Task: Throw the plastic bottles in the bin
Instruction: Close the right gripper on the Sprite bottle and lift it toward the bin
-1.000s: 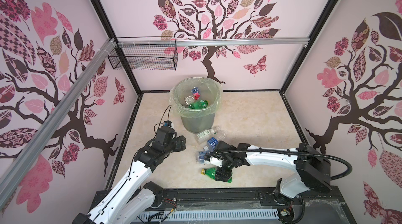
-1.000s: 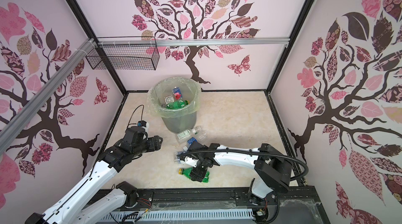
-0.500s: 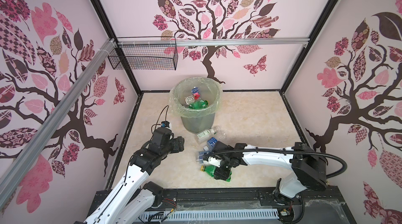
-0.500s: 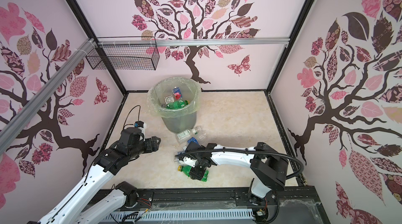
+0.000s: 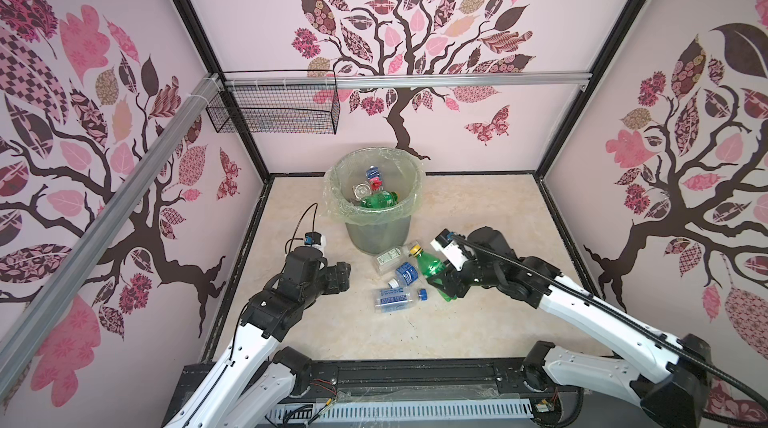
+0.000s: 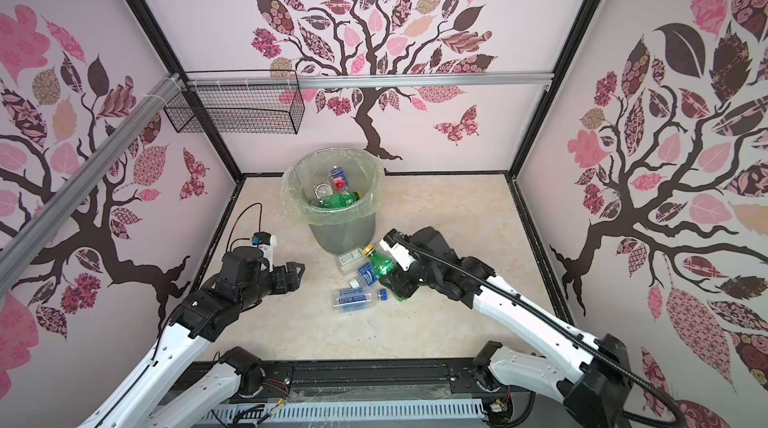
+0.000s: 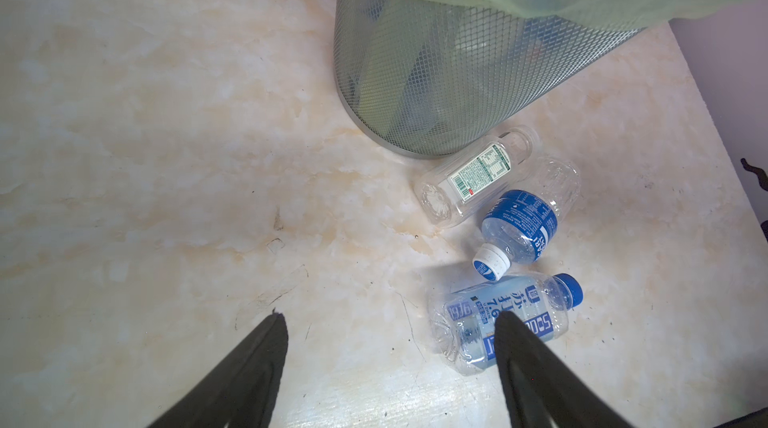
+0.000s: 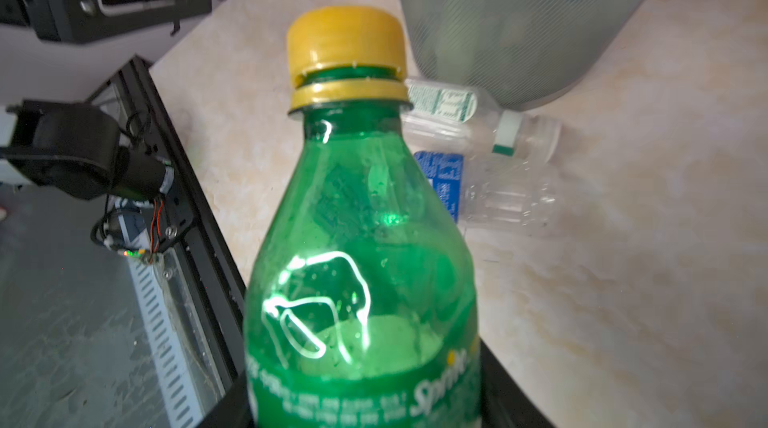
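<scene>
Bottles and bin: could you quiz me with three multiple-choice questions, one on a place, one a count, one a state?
1. Where lies the white-labelled bottle? A in the wire basket; B on the floor by the bin; C inside the bin.
2. How many bottles lie loose on the floor? A one; B three; C six.
3. The right gripper is: A open, empty; B out of view; C shut on a green bottle.
B: both top views show it at the bin's base. B: white-labelled bottle, white-capped bottle and blue-capped bottle. C: the right wrist view shows it between the jaws.
</scene>
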`<act>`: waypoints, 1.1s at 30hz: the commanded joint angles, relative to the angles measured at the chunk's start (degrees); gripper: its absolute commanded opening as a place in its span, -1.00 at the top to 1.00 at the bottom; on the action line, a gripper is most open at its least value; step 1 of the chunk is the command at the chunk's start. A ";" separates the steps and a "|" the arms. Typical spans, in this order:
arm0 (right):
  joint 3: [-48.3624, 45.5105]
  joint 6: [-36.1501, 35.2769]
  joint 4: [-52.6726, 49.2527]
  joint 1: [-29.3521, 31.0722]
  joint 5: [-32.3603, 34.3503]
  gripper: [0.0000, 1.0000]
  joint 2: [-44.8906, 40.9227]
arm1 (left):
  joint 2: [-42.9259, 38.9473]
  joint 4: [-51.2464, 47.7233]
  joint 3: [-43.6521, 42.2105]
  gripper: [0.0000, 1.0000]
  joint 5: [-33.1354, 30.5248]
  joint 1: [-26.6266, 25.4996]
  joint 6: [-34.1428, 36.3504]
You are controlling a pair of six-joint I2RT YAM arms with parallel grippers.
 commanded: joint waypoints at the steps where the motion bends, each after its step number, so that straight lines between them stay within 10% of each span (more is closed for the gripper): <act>1: 4.47 2.23 2.29 -0.90 1.74 0.30 -5.62 | 0.43 -0.28 2.78 -0.64 0.30 0.27 1.68; 8: 5.75 2.61 8.10 -0.92 16.55 0.31 -12.56 | 0.17 1.28 2.70 -0.64 1.94 0.27 2.62; 19: 10.64 1.56 14.57 -0.92 15.57 0.29 -6.96 | 0.35 1.67 3.94 -0.67 8.13 0.27 5.93; 28: 38.96 -2.90 15.43 -1.01 10.24 0.20 22.13 | -0.89 0.52 5.40 -0.67 14.26 0.27 9.18; 33: 68.36 -2.88 2.14 -1.77 14.03 -0.61 45.98 | -2.75 -2.74 7.83 -0.67 15.17 0.27 10.51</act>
